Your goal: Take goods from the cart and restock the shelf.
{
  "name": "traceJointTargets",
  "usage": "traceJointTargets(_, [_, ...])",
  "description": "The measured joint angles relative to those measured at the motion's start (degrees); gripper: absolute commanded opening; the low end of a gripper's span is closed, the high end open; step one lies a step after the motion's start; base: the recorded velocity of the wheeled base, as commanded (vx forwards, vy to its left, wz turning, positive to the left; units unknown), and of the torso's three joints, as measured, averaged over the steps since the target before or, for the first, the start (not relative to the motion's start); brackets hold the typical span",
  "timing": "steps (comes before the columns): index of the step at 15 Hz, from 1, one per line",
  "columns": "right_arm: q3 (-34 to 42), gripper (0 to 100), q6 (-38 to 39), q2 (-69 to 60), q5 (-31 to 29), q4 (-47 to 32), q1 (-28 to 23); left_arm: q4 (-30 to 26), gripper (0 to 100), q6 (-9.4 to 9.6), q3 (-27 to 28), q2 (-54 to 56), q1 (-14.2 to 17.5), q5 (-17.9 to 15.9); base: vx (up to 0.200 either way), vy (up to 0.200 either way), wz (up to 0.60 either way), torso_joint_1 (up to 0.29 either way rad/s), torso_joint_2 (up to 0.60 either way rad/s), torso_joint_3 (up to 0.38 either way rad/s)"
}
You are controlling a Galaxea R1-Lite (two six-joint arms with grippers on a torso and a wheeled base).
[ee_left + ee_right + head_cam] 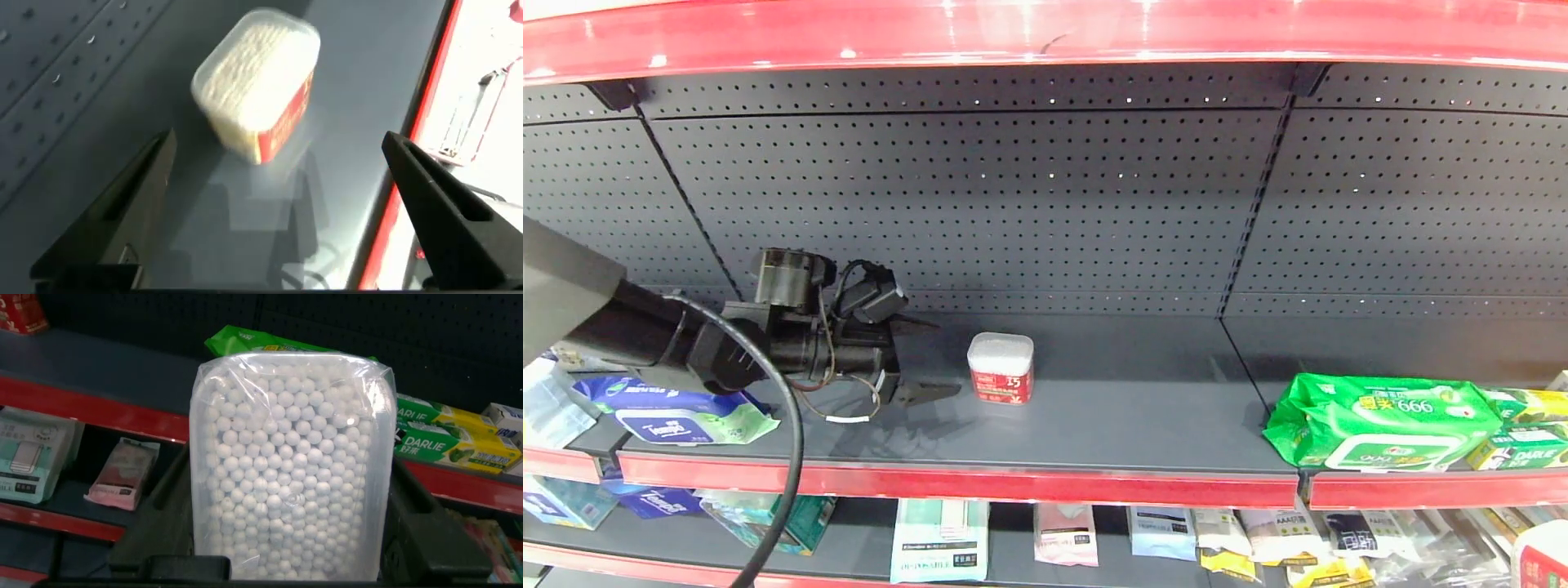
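A small box of cotton swabs [1001, 367], with a white top and a red label, stands upright on the dark middle shelf [1111, 416]. My left gripper [943, 358] hovers just left of it, open, with the box a short way beyond its fingertips. From the left wrist, the box [257, 82] lies ahead of the open gripper [279, 143], not between the fingers. My right gripper [290, 465] is shut on a second, clear box of cotton swabs [286, 408], held in front of the shelves.
A green wipes pack [1380, 420] and more green packs lie at the shelf's right end. A blue tissue pack [670, 412] lies under my left arm. A red rail [956, 482] edges the shelf, a pegboard wall [1045, 204] backs it, and the lower shelf holds several packs.
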State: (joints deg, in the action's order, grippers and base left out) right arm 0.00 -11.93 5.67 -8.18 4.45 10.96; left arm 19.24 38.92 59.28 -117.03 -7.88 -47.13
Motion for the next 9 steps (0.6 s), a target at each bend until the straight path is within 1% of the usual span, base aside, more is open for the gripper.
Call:
traceJointTargets(3, [0.0, 0, 0.0, 0.0, 0.0, 0.0, 0.0, -0.1, 100, 0.27, 2.7, -2.7, -2.5, 0.0, 0.000, 0.000, 0.00, 0.000, 0.00, 0.000])
traceJointTargets(4, [0.0, 0, 0.0, 0.0, 0.0, 0.0, 0.0, -0.1, 100, 1.00, 3.3, -3.5, -3.0, 0.0, 0.000, 0.000, 0.00, 0.000, 0.00, 0.000])
traceJointTargets(5, [0.0, 0, 0.0, 0.0, 0.0, 0.0, 0.0, -0.1, 100, 2.32, 4.0, -4.4, -3.1, 0.0, 0.000, 0.000, 0.00, 0.000, 0.00, 0.000])
traceJointTargets(7, [0.0, 0, 0.0, 0.0, 0.0, 0.0, 0.0, -0.1, 100, 3.90, 5.0, -5.8, -3.2, -0.1, 0.000, 0.000, 0.00, 0.000, 0.00, 0.000])
traceJointTargets(9, [0.0, 0, 0.0, 0.0, 0.0, 0.0, 0.0, -0.1, 100, 4.23, 5.3, -6.9, -2.9, -1.6, 0.000, 0.000, 0.00, 0.000, 0.00, 0.000])
